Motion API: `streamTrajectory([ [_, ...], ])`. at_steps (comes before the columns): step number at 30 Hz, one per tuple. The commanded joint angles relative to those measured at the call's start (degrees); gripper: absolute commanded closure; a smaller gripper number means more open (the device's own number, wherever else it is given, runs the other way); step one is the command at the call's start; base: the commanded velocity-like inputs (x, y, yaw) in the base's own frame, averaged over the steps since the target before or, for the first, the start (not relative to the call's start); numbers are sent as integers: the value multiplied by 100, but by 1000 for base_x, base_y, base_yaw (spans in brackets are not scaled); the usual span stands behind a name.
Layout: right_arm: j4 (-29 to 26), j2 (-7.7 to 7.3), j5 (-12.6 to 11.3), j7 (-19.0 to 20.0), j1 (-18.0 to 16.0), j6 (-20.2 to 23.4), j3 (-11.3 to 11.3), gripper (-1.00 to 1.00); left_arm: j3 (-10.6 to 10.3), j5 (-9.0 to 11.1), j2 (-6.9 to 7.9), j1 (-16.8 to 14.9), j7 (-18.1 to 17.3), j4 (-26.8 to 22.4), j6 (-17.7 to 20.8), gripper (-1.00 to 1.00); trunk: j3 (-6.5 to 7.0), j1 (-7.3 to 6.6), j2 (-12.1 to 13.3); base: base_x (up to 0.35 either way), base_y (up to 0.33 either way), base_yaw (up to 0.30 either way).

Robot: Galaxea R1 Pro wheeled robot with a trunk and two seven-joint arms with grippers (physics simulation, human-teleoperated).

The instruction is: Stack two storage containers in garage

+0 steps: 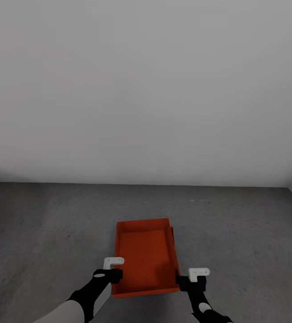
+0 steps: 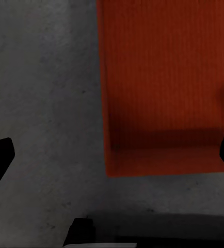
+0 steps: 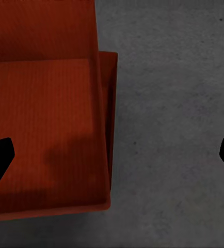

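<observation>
While both arms flank it, stacked bins (image 1: 146, 258) sit on grey floor (image 1: 235, 233). Left fingers (image 1: 113, 261) and right fingers (image 1: 198, 272) spread wide, released.

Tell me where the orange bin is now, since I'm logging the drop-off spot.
In the head view the orange bin sits on the grey concrete floor between the left gripper and right gripper, short of the white wall.

Rough dark grey concrete floor (image 1: 51, 224), mottled, running back to a plain white wall (image 1: 146, 89) with a corner at far right. Orange-red storage containers (image 1: 146, 258) sit directly on it, open top up; in the right wrist view a second rim (image 3: 112, 119) shows just outside the upper bin's wall, offset, so one is nested or stacked on the other.
</observation>
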Motion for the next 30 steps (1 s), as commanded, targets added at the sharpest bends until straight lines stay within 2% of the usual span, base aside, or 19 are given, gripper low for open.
streamTrajectory([
  [1, 6, 3, -56, -18, -4, -20, 51, -100, -49, 59, 3, -1, 38, -12, 31, -100, 13, -22, 37, 0, 0, 0],
  [30, 8, -1, -65, -18, -4, -20, 51, -100, -49, 61, 3, -1, 37, 6, 31, -100, 533, -658, 1200, 0, 0, 0],
])
